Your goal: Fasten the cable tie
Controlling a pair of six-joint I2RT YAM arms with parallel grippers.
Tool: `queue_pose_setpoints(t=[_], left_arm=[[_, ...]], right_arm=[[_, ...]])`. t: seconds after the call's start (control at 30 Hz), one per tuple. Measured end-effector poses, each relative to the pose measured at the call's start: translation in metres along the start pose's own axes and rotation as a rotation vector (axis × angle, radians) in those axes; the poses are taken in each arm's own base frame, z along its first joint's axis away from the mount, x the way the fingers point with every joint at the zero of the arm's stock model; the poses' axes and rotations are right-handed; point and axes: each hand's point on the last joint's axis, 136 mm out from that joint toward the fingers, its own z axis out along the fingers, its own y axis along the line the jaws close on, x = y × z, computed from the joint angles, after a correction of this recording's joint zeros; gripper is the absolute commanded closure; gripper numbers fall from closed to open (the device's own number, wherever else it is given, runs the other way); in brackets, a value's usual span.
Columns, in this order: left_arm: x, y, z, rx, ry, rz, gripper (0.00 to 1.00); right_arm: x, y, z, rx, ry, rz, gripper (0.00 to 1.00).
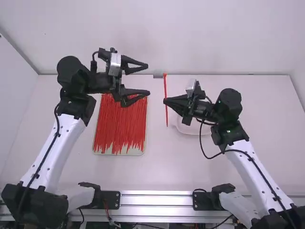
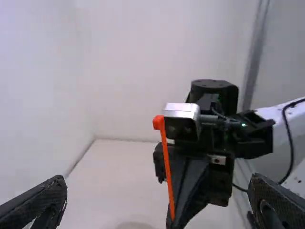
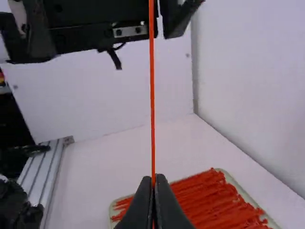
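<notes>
The right gripper (image 1: 166, 101) pinched a single red cable tie (image 1: 165, 86) partway along its length, jaws pressed together on it, holding it upright above the white table (image 1: 181, 157). The left gripper (image 1: 147, 80), jaws spread wide, hung near the tie over a tray (image 1: 119, 153) of red cable ties (image 1: 119, 126).

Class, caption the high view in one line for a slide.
Right gripper holds a red cable tie upright, left gripper open nearby.
</notes>
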Motion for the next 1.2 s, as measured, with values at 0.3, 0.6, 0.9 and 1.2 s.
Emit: queue_pose_setpoints(t=[0.3,0.6,0.9,1.2], left_arm=[[-0.001,-0.009,0.005,0.055,0.002,-0.090,0.20],[-0.001,-0.023,0.018,0.111,0.004,-0.093,0.37],[-0.004,-0.035,0.028,0.156,-0.003,-0.088,0.58],[-0.004,-0.040,0.031,0.172,-0.004,-0.085,0.98]], right_arm=[[0.000,0.016,0.004,-0.080,0.002,-0.007,1.00],[-0.006,0.030,0.010,-0.132,-0.016,-0.027,1.00],[-0.006,0.031,0.011,-0.136,-0.017,-0.028,1.00],[-0.006,0.032,0.011,-0.140,-0.017,-0.029,1.00]])
